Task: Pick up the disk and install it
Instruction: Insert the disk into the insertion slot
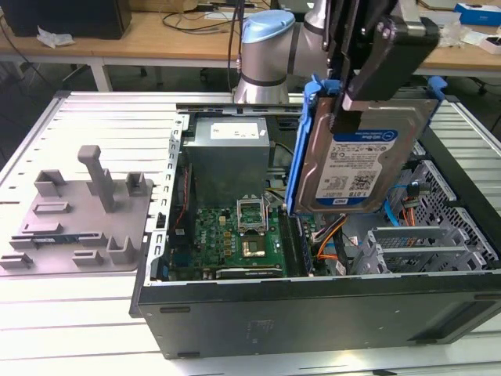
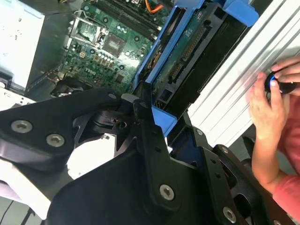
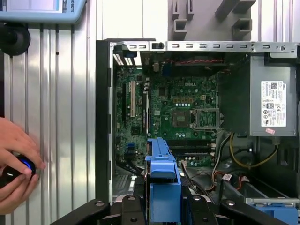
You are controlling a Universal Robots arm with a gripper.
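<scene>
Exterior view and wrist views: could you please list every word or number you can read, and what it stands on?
The disk, white-and-blue label: "WD Blue"; finer print too small to read.
Power supply, white sticker: too small to read.
Motherboard, markings: "DELL"; the rest too small to read.
Nothing else quotable with confidence.

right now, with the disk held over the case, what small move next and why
Probably ease the disk sideways toward the cage without dropping lower yet. The gripper is shut on it, and it hangs edge-down over the board and cables, with the cage off to the exterior view's right.
</scene>
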